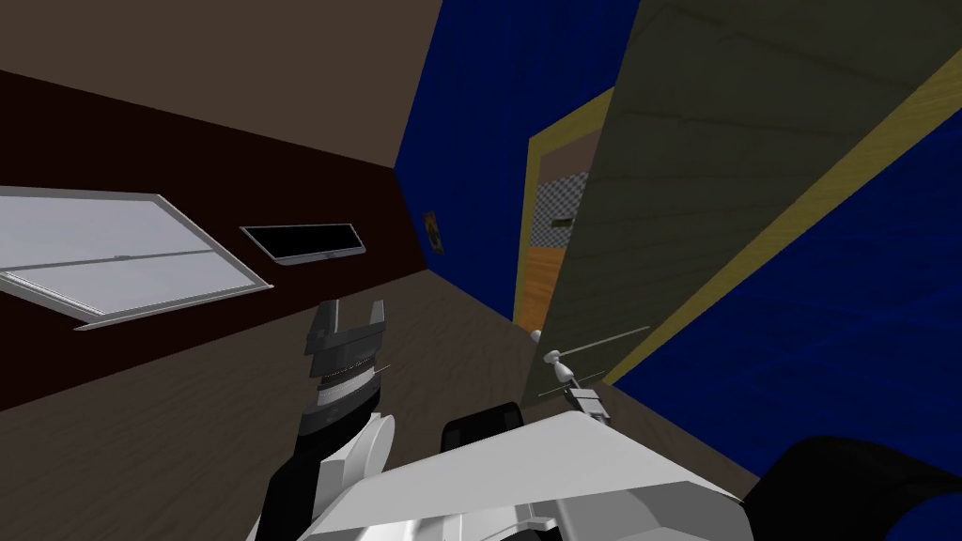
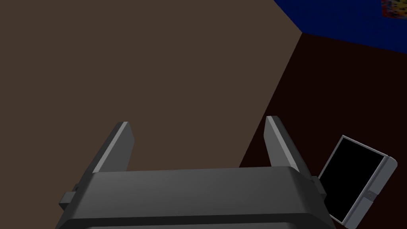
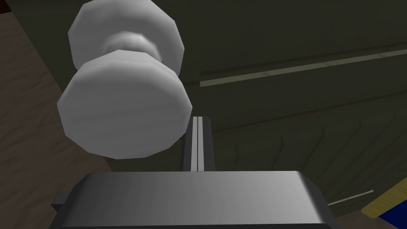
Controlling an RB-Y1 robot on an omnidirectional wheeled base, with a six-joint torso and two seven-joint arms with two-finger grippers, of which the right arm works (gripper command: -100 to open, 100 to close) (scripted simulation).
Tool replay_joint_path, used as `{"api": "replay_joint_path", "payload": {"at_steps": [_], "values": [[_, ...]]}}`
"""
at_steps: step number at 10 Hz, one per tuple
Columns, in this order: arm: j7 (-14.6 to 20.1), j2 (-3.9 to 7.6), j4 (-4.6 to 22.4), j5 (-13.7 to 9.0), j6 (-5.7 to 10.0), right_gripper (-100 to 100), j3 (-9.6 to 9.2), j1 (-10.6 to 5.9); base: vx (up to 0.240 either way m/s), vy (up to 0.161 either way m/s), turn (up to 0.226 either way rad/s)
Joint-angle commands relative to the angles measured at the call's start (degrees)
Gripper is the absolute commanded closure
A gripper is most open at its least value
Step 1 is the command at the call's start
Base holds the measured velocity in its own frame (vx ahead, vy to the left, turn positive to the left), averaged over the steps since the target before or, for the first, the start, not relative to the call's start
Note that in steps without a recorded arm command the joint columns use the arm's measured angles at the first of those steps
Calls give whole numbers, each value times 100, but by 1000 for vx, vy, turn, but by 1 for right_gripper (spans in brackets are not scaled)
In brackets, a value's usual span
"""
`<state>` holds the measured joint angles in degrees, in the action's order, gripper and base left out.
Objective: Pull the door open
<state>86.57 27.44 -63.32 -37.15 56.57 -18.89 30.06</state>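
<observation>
The dark olive door (image 1: pixel 714 188) stands ajar in its yellow frame (image 1: pixel 532 216), with a gap at its free edge. Its white round knob (image 3: pixel 123 115) sits near that edge, small in the head view as the knob (image 1: pixel 556 358). My right gripper (image 3: pixel 197 139) is shut, its two fingers pressed together with nothing between them. It lies right beside the knob against the door (image 3: pixel 298 39), not around the knob. In the head view the right gripper (image 1: pixel 571 380) sits just below the knob. My left gripper (image 1: pixel 349 319) is held away from the door, and the left gripper (image 2: pixel 198 127) is open and empty.
Blue walls (image 1: pixel 488 141) flank the doorway, and an orange floor (image 1: pixel 537 291) shows through the gap. A dark maroon wall (image 1: pixel 141 141) to my left carries a large window (image 1: pixel 113 254) and a small one (image 1: pixel 302 242). Brown wood floor (image 1: pixel 188 413) lies on my left.
</observation>
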Motion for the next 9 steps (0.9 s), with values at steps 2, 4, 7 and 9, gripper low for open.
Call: {"api": "replay_joint_path", "payload": {"at_steps": [2,4,7,9], "values": [[42,-120,124,165,228,-100,-170,-266,-109,-38,48],[42,-149,164,227,298,-100,-214,-338,-133,-25,61],[170,124,101,32,77,-100,-70,-119,-43,-28,11],[295,266,-4,-41,41,-100,-72,0,94,81,-15]]}}
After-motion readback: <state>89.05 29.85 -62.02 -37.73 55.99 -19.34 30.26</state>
